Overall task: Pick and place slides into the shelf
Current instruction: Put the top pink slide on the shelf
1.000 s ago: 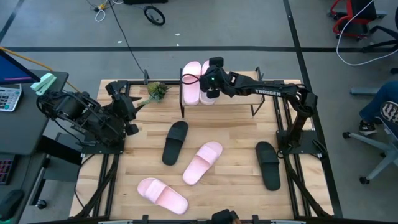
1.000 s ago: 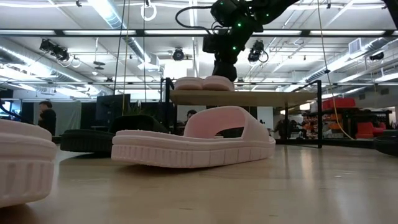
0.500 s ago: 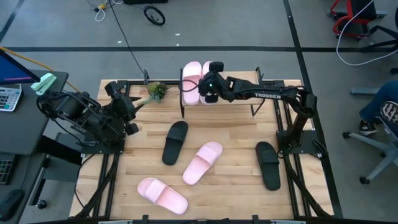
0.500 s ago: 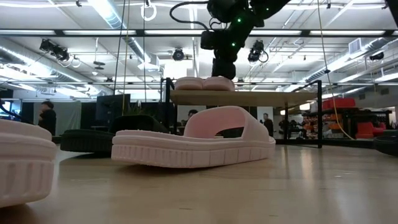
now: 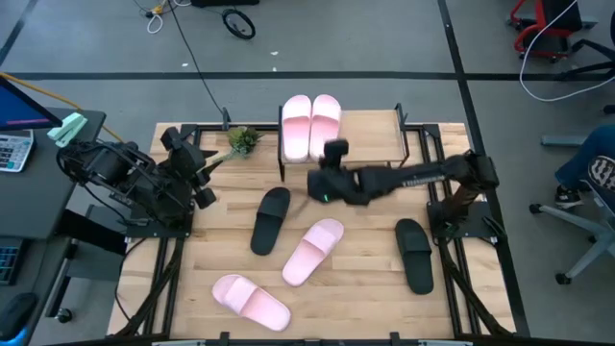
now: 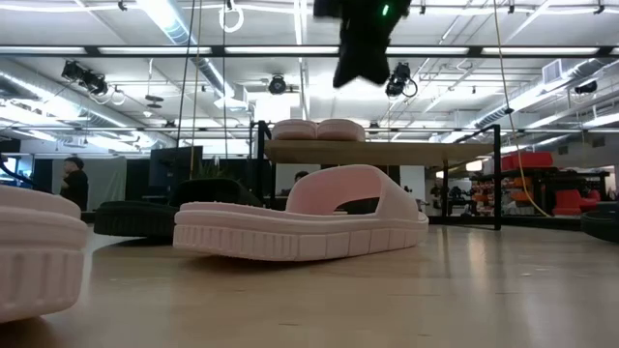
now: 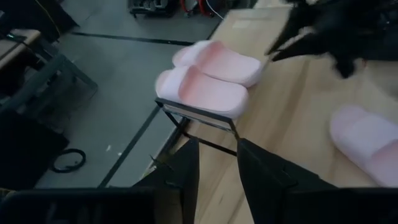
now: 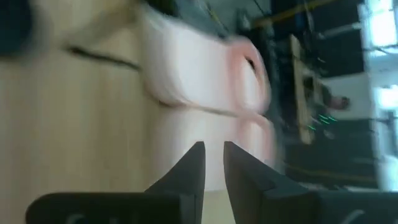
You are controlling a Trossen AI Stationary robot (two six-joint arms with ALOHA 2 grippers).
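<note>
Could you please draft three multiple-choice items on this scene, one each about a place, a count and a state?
1. Where are the two pink slides that lie side by side?
A. on the shelf
B. on the floor
C. under the left arm

2. How many black slides lie on the tabletop?
A. none
B. two
C. four

3. What is the right gripper carrying?
A. a black slide
B. a pink slide
C. nothing

Answers: 1 A, the pair rests on the shelf's top board. 2 B, one black slide lies left of centre, the other at right. 3 C, its narrowly parted fingers have only air between them.
</note>
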